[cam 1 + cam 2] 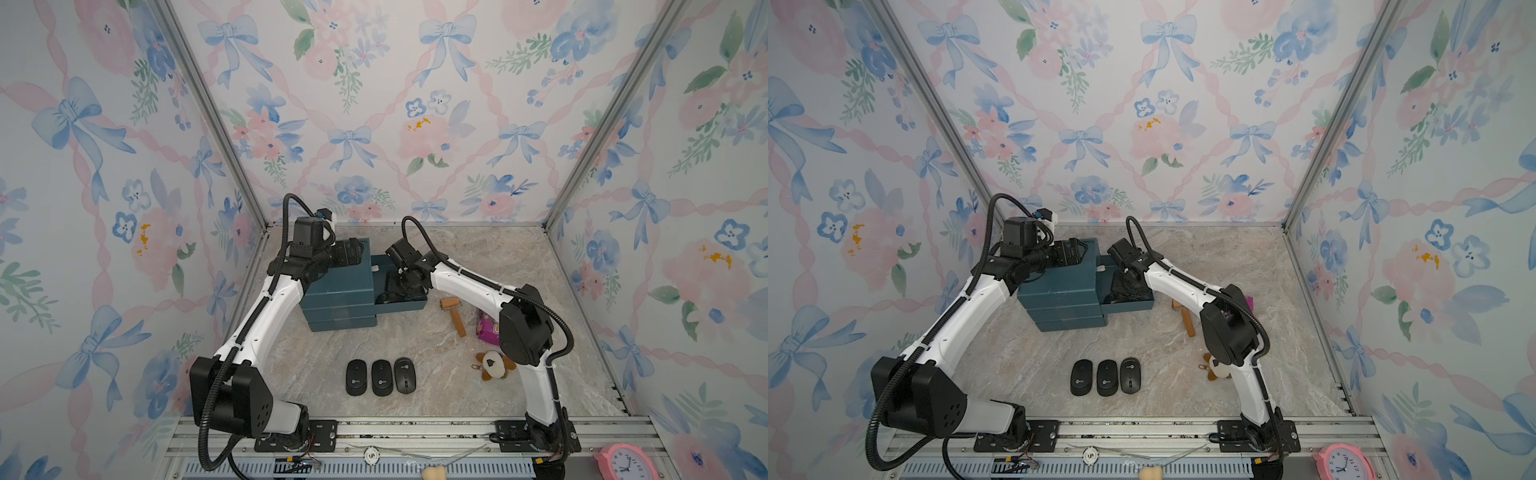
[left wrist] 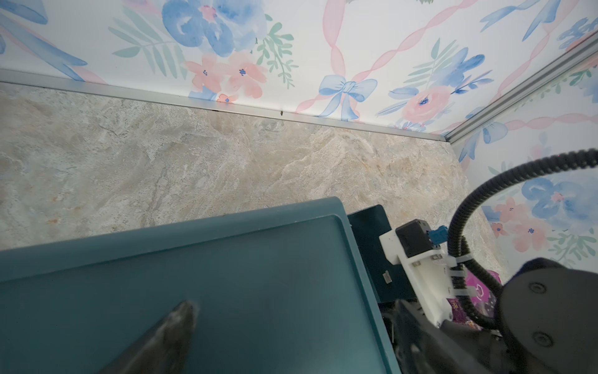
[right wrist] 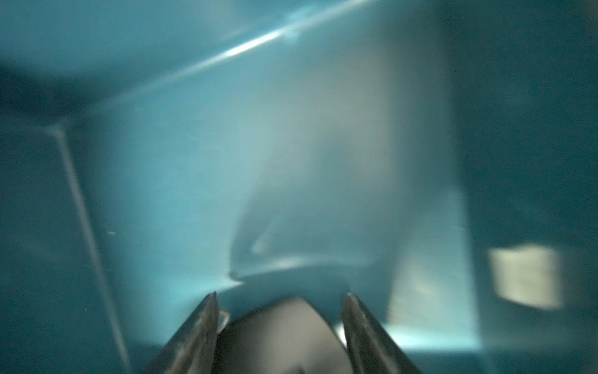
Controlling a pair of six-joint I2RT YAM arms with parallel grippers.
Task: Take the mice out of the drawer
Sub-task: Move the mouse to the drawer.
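Risk: R gripper (image 3: pixel 280 293) straddles only the tapered end of a black mouse (image 3: pixel 278 336). Slick shell, so it could squirt out, drop on lift, or clip the drawer (image 1: pixel 407 306) wall. Jaws approx half open, mouse between tips; view's blurred, can't tell if clamped yet. 3 mice (image 1: pixel 381 377) already out on table (image 1: pixel 449 386).

Between the right tool (image 3: pixel 281 294) fingers sits a black mouse (image 3: pixel 278 336); the drawer (image 3: pixel 161 194) around it is teal. Nearer that arm's base, three black mice (image 1: pixel 381 377) with white logos lie on the beige marbled desk (image 1: pixel 478 257). The walls (image 1: pixel 374 124) are floral in pink and blue.
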